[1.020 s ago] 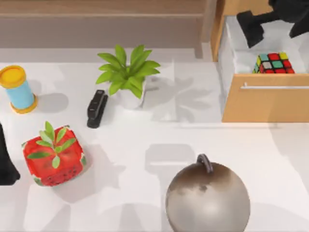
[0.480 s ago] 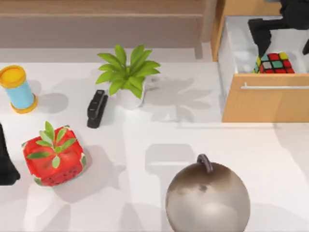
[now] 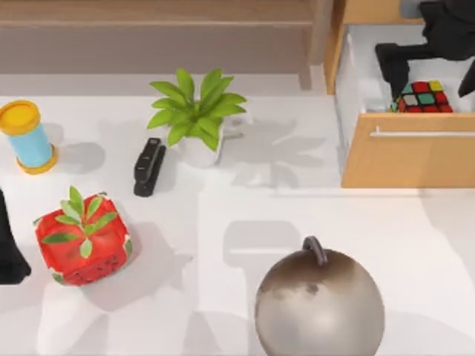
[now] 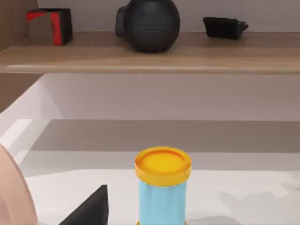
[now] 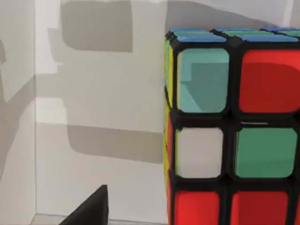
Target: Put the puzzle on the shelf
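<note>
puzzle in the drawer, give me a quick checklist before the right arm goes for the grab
1. Drawer open, puzzle reachable from above: ok.
2. Right gripper over the puzzle, fingers spread on either side: ok.
3. Fingers closed on the puzzle: not ok, open.
4. Finger room between the puzzle and the drawer front: cannot tell; it sits close behind the front.
5. Free spot on the shelf: ok; gaps between the dark objects on it in the left wrist view.
6. Left gripper out of the way: ok, at the table's left edge.
</note>
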